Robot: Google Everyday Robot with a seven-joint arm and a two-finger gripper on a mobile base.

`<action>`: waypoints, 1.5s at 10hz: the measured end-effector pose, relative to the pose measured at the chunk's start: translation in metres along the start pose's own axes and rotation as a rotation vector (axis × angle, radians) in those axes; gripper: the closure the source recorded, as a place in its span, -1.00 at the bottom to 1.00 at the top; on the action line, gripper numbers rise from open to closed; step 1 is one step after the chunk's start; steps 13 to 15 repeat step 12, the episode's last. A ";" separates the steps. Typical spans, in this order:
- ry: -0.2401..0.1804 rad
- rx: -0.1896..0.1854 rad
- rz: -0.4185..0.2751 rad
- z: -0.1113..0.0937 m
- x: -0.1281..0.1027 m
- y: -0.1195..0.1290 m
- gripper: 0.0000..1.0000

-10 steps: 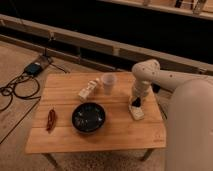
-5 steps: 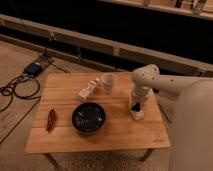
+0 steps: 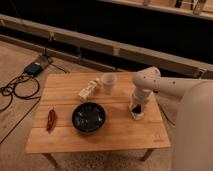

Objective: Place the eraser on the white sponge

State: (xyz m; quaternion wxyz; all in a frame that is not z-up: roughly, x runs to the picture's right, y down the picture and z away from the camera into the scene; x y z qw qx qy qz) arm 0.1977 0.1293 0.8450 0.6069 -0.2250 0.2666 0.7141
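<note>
The white sponge [image 3: 136, 115] lies flat on the right part of the wooden table [image 3: 115, 135]. My gripper [image 3: 136, 106] points straight down right over the sponge, at or just above its top. A small black bit, the eraser [image 3: 135, 107], shows at the gripper's tip against the sponge. Whether the eraser rests on the sponge or is still held I cannot tell. My white arm [image 3: 160, 85] reaches in from the right.
A large dark round bowl [image 3: 88, 118] sits at the table's middle. A white cup [image 3: 108, 83] and a cream carton [image 3: 88, 90] stand behind it. A red chili [image 3: 51, 119] lies at the left. Cables and a device [image 3: 34, 68] lie on the floor at the left.
My gripper has come down a little toward the white sponge. The other things on the table have not moved.
</note>
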 end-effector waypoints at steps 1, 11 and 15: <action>-0.001 -0.003 0.001 0.000 0.001 0.000 -0.05; -0.005 -0.038 -0.003 0.001 0.004 0.004 -0.60; -0.004 -0.038 -0.003 0.001 0.004 0.004 -0.60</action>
